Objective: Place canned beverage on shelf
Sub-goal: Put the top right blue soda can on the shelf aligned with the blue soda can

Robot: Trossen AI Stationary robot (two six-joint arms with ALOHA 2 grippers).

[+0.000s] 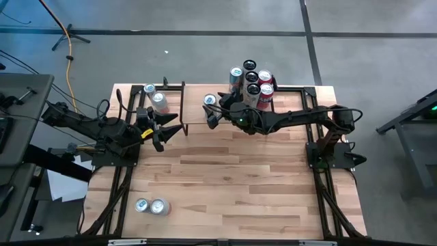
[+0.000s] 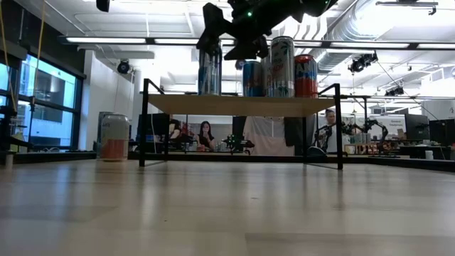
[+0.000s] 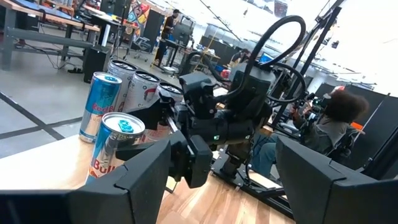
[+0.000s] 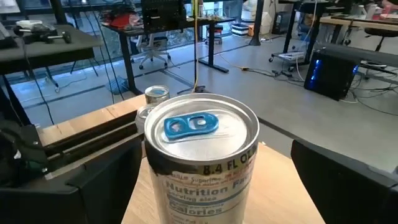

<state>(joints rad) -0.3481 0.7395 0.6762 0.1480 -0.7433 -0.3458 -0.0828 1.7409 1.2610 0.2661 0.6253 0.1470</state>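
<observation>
A canned beverage is seen standing upright on the shelf, between the spread fingers of the right tool, which is released around it without gripping. Beside that tool, further along the shelf, a cluster of cans is grouped. The left tool is held partly open and empty over the surface, near two cans off the shelf's end.

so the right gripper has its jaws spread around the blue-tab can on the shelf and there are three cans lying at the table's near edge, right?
Not three: the high view shows two cans at the near edge. The rest holds: the right gripper is open around the blue-tab can on the shelf.
</observation>
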